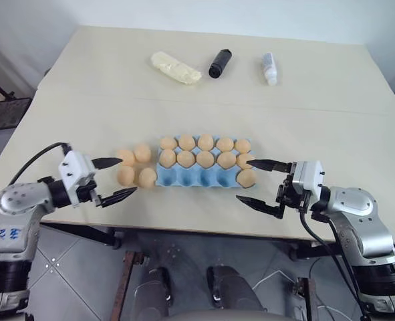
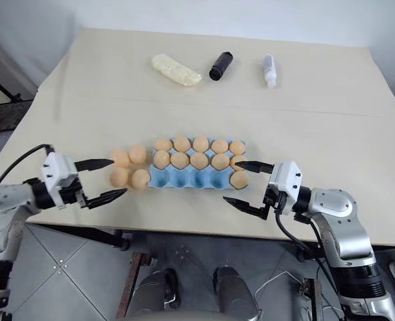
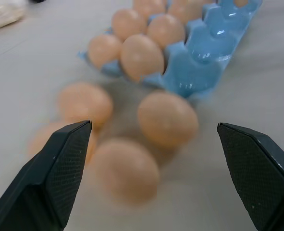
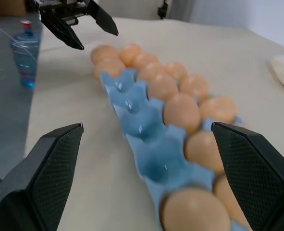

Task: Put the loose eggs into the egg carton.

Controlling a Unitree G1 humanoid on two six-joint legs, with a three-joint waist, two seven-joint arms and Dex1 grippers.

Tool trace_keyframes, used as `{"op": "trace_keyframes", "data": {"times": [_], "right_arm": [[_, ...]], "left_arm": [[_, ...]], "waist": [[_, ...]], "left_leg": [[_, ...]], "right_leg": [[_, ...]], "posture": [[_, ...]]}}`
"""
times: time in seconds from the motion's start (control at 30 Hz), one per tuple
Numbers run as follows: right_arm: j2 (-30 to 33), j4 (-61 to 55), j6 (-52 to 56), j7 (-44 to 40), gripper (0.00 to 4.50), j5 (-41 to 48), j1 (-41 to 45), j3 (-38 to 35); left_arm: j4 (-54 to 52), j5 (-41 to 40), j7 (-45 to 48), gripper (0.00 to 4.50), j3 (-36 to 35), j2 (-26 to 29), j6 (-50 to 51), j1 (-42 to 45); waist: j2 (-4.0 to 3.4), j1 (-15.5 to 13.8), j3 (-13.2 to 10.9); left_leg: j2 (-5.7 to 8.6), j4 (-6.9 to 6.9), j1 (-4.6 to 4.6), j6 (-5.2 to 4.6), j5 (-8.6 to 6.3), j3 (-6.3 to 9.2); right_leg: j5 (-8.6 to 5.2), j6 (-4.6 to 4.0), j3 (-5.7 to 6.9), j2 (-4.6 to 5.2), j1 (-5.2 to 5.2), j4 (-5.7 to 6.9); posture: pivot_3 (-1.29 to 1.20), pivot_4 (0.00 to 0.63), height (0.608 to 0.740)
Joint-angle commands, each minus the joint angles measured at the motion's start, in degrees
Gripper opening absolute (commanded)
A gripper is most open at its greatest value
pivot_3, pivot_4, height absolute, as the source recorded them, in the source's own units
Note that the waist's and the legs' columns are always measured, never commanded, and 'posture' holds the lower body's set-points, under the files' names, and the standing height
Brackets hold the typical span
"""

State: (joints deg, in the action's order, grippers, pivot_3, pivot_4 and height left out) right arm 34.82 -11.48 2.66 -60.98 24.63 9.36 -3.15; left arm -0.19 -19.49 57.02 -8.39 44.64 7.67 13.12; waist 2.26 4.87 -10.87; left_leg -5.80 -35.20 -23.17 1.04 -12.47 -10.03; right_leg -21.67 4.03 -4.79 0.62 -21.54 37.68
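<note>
Your left tool (image 1: pixel 115 179) reaches in level from the table's left edge, fingers spread wide and holding nothing, its tips just beside the 4 loose eggs (image 1: pixel 135 166). Those eggs sit in a tight cluster on the table (image 1: pixel 83 114), touching the left end of the egg carton (image 1: pixel 204 175). The blue carton lies at the middle near the front edge; its 2 far rows are full, and the near row holds 1 egg at its right end. Your right tool (image 1: pixel 257 182) points level toward the carton's right end, wide open and empty. Along the far side lie a pale yellow lump (image 1: pixel 176 67), a black cylinder (image 1: pixel 220 63) and a small white bottle (image 1: pixel 269 67). Grey tiled floor shows below the table.
</note>
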Motion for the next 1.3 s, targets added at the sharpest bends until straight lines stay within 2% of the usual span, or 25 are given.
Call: {"op": "trace_keyframes", "data": {"times": [0.03, 0.37, 0.47, 0.67, 0.7, 0.83, 1.07, 1.17, 1.3], "right_arm": [[0.23, -2.10, -0.98, 1.72, 4.50, 0.21, -1.08, -1.99], [-0.60, -4.45, -1.26, 5.71, 4.50, -0.17, -3.23, -1.92], [-0.83, -4.72, -1.30, 6.41, 4.50, -0.27, -3.32, -1.68], [-1.36, -4.62, -1.47, 7.21, 4.50, -0.52, -3.04, -1.13], [-1.39, -4.52, -1.47, 7.24, 4.50, -0.56, -2.91, -1.07], [-1.50, -4.09, -1.61, 7.26, 4.50, -0.64, -2.56, -0.90], [-1.72, -3.76, -1.86, 7.18, 4.50, -0.82, -3.05, -1.00], [-1.67, -3.77, -1.92, 7.43, 4.50, -0.98, -3.30, -1.28], [-0.74, -3.88, -2.10, 8.06, 4.50, -1.13, -4.71, -3.22]], "left_arm": [[-0.09, 3.18, -0.77, 4.46, 3.74, -0.12, 1.59, 2.97], [5.96, 10.10, -0.03, 4.46, 9.37, 0.60, -0.05, 9.17], [7.28, 11.08, 0.23, 3.89, 9.82, 0.34, -0.81, 10.03], [8.76, 12.06, 1.21, 2.13, 11.50, -1.09, -2.54, 11.35], [8.91, 12.05, 1.26, 2.03, 11.50, -1.19, -2.68, 11.58], [10.15, 10.28, 1.00, 2.03, 9.52, -2.03, -4.25, 13.11], [10.29, 3.42, 7.20, 2.03, 5.01, -0.63, -5.85, 15.70], [9.55, 2.35, 9.11, 2.03, 5.48, -1.10, -5.27, 17.80], [7.26, 1.64, 10.53, 2.03, 8.98, -4.58, -3.05, 21.14]], "waist": [[0.00, 0.17, 0.00], [-0.01, -0.11, -0.01], [-0.02, -0.05, -0.01], [-0.01, -0.18, -0.01], [-0.02, -0.18, -0.01], [-0.01, -0.16, -0.01], [-0.02, -0.14, -0.01], [-0.02, -0.17, -0.01], [-0.02, -0.45, -0.01]], "left_leg": [[-0.04, -0.01, 0.01, 0.03, 0.01, -0.01], [-0.03, -0.09, 0.04, 0.13, 0.10, 0.02], [-0.02, -0.10, 0.03, 0.12, 0.10, 0.02], [-0.05, -0.11, 0.03, 0.12, 0.11, 0.03], [-0.05, -0.11, 0.03, 0.12, 0.11, 0.03], [-0.04, -0.20, 0.03, 0.11, 0.11, 0.03], [-0.06, -0.29, 0.01, 0.11, 0.11, 0.04], [-0.06, -0.31, 0.01, 0.11, 0.11, 0.04], [-0.03, -0.37, 0.00, 0.10, 0.11, 0.04]], "right_leg": [[0.00, 0.00, -0.03, -0.05, -0.01, 0.01], [0.00, 0.00, -0.03, -0.06, -0.03, 0.15], [0.00, 0.01, -0.03, -0.05, -0.03, 0.15], [0.00, 0.01, 0.00, -0.07, -0.03, 0.18], [0.00, 0.01, 0.00, -0.07, -0.03, 0.18], [0.00, 0.01, -0.01, -0.07, -0.03, 0.26], [0.00, 0.01, 0.04, -0.08, -0.03, 0.32], [0.00, 0.02, 0.05, -0.09, -0.02, 0.33], [0.01, 0.05, 0.06, -0.09, 0.01, 0.34]], "posture": [[0.00, 0.150, 0.740], [0.00, 0.150, 0.740], [0.00, 0.150, 0.740], [0.00, 0.150, 0.740], [0.00, 0.150, 0.740], [0.00, 0.150, 0.740], [0.00, 0.150, 0.740], [0.00, 0.150, 0.740], [0.00, 0.150, 0.740]]}}
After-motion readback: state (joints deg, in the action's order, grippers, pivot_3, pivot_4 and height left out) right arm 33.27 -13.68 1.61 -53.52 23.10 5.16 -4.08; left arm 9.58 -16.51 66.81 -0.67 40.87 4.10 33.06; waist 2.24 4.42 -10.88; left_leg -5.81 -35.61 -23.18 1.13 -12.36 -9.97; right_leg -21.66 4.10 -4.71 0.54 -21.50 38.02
